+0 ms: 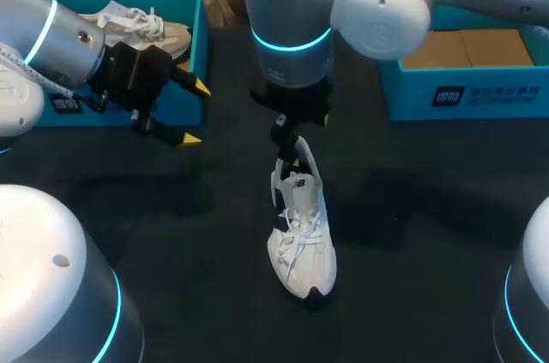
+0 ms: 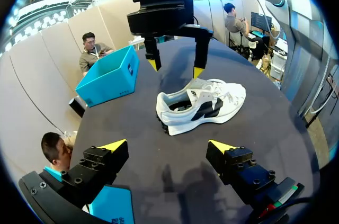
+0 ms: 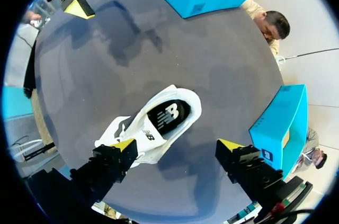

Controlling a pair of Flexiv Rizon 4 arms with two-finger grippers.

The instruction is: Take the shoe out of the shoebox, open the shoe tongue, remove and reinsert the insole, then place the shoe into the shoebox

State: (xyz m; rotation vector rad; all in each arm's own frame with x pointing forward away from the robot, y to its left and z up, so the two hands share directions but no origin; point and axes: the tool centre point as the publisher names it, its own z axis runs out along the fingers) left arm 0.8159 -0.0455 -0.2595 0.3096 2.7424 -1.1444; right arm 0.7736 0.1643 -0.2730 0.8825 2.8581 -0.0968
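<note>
The white shoe [image 1: 302, 238] lies on the dark table [image 1: 429, 234], about midway between the 2 blue shoeboxes, toe near and heel far. The right gripper [image 3: 177, 144] hangs just over the heel with its fingers spread wide and nothing in them; a tip may graze the collar, though the left wrist view suggests a gap. The left gripper [image 2: 168, 145], also wide open and empty, sits at the left beside the left shoebox [image 1: 199, 45], which holds a second shoe [image 1: 141, 27]. The shoe is probably light, with a soft upper, loose laces that could snag, and a stiffer sole and heel, so the heel collar looks the firmest hold. A logo marks its side and insole, and the right shoebox [image 1: 463, 93] carries printed characters.
</note>
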